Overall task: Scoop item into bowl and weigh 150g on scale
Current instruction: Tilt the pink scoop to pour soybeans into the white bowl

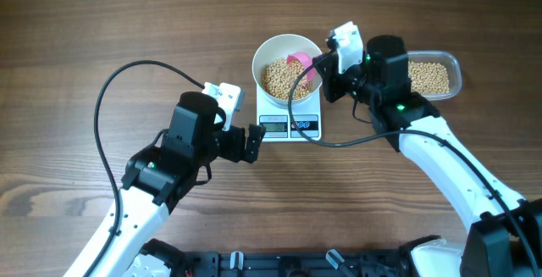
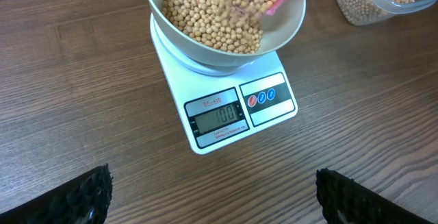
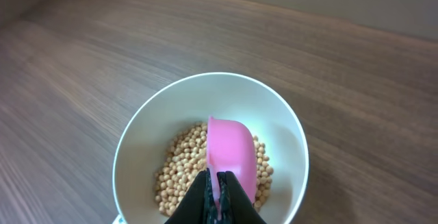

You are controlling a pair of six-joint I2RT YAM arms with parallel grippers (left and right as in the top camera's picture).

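Note:
The white bowl [image 1: 289, 52] stands on the white scale [image 1: 290, 126] and holds a heap of tan beans [image 1: 280, 75]. My right gripper [image 3: 217, 183] is shut on the handle of a pink scoop [image 3: 231, 152], which is tipped over the bowl [image 3: 135, 147]. In the left wrist view beans [image 2: 205, 25] fall from the pink scoop [image 2: 279, 1] into the bowl [image 2: 274, 42]; the scale [image 2: 274, 118] display shows digits. My left gripper [image 1: 251, 142] hangs open just left of the scale's front, its fingers [image 2: 82, 196] wide apart over bare wood.
A clear plastic tub [image 1: 453, 72] with more beans sits at the far right, behind my right arm; it also shows in the left wrist view as a clear tub [image 2: 356, 8]. A black cable [image 1: 106, 99] loops over the left of the wooden table.

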